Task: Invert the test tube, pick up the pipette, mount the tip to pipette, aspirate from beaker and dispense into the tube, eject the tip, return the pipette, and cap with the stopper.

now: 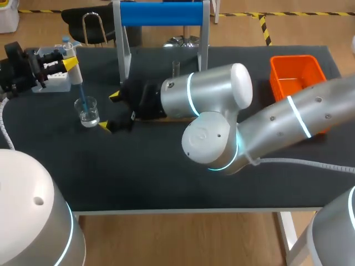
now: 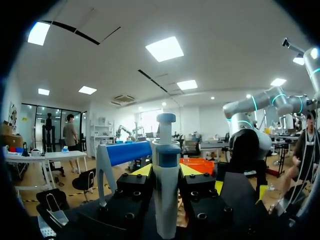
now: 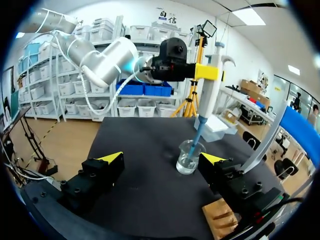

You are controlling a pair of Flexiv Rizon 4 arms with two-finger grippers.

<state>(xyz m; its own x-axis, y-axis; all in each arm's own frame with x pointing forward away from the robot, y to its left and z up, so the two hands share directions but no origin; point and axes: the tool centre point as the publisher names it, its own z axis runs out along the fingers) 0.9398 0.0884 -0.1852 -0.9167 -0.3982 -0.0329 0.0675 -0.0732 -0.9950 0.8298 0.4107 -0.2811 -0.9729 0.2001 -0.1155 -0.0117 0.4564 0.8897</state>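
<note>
Pipette [image 1: 75,71] stands upright at far left, clamped by the left gripper [image 1: 67,64], blue tip [image 1: 82,98] dipped in the beaker [image 1: 87,111] to draw liquid. The right gripper [image 1: 109,112], spread open, sits just right of the beaker.

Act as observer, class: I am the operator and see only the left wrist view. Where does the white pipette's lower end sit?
Observer: The white pipette has its blue tip dipped in a clear glass beaker.
Operator: Is the beaker empty?
Observer: No, clear liquid lies at its bottom.
Operator: Where is my other arm?
Observer: The right arm's fingers stand open, the beaker just ahead of them.
</note>
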